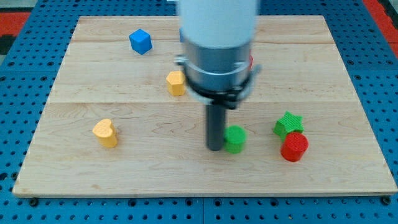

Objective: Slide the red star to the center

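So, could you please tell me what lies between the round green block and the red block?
Bare board, in the camera view. My tip stands left of the round green block, away from the red block.

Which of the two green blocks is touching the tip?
The round green block, right beside my tip on the view's right. The green star stands apart, farther to the view's right, next to a red cylinder.

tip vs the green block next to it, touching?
Cannot tell. In the camera view my tip sits directly against the left edge of the green block with no board showing between, but one view cannot confirm contact.
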{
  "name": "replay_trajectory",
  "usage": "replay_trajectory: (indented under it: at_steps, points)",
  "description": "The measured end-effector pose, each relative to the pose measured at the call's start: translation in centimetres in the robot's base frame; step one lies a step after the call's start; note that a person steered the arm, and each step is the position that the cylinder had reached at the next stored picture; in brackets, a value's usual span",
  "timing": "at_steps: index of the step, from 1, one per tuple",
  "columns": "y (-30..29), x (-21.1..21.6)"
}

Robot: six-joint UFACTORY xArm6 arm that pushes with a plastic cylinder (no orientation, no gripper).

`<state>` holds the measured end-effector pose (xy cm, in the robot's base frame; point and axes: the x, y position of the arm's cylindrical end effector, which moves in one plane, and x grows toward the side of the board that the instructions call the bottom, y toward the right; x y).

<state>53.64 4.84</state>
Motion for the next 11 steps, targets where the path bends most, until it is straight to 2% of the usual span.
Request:
replay_trajectory:
  at_steps: [1, 2, 3, 4, 5, 6, 8, 9, 10, 11]
  points:
    - [5.4, 0.2]
    - [1.9, 0.4]
    - [-1.4, -4.2]
    - [2.6, -11.2]
    - [9.0, -17.1]
    - [8.5, -23.6]
    - [3.6, -19.5]
    - [2.9, -22.5]
    - [1.9, -20.8]
    - [2.6, -17.3]
